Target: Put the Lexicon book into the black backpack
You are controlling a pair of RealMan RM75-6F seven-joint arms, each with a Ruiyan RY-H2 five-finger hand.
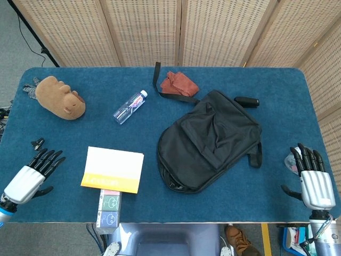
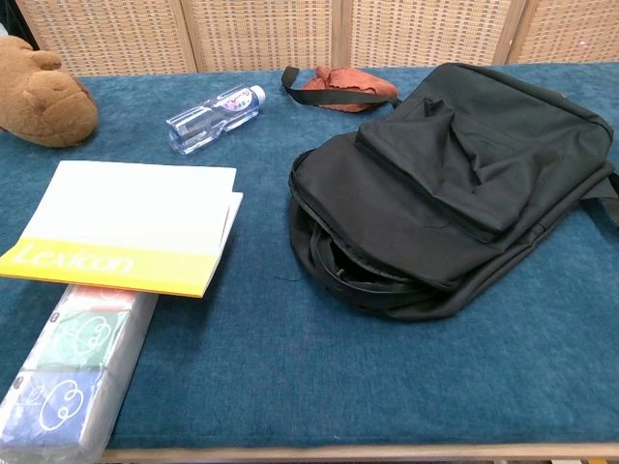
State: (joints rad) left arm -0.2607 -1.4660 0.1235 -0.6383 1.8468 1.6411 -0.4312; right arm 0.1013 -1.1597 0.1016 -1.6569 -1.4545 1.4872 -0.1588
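The Lexicon book (image 1: 113, 169) is lying on top of the tissue packs at nine o'clock of the black backpack (image 1: 210, 140), while the left hand (image 1: 33, 175) and right hand (image 1: 311, 176) are hovering empty with fingers spread at the desk's edges

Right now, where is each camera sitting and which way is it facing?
Head view: high above the near edge, looking steeply down on the whole blue table; the left hand and right hand show at the bottom corners, both open.
Chest view: low at the near edge, looking across the table toward the screens; no hand shows.
Both share the Lexicon book, black backpack, water bottle and brown plush toy.
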